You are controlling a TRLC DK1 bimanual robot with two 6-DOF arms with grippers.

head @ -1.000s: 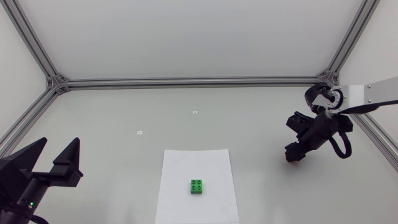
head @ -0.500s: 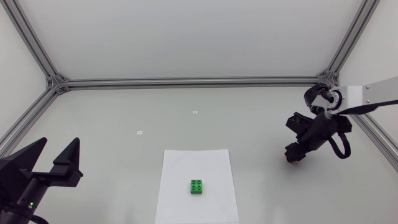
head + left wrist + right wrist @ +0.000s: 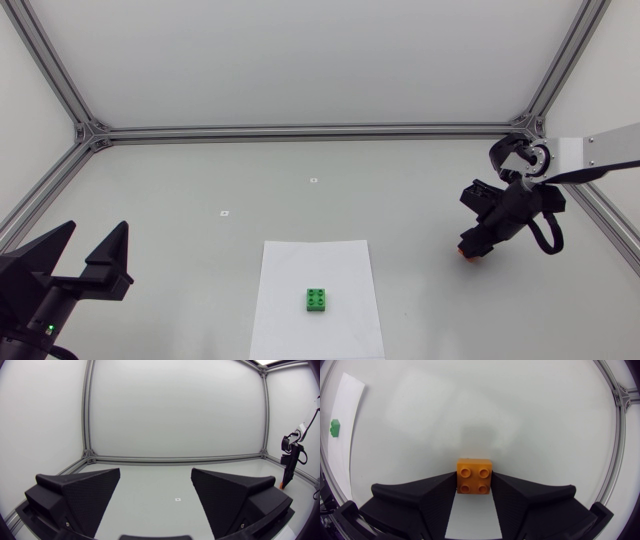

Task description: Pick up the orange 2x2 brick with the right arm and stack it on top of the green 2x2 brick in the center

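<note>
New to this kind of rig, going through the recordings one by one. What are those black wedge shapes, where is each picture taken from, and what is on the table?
These are two robot arms at a table. The black wedges are the fingers of their grippers. One picture looks down from a fixed camera overhead. The other two come from a camera on each arm's wrist, looking out past its own fingers. The left gripper, at the table's left side, is open and holds nothing. The right gripper, at the right side, is shut on an orange brick, one finger on each side. A green brick sits on a white sheet of paper in the middle, apart from both arms.
</note>
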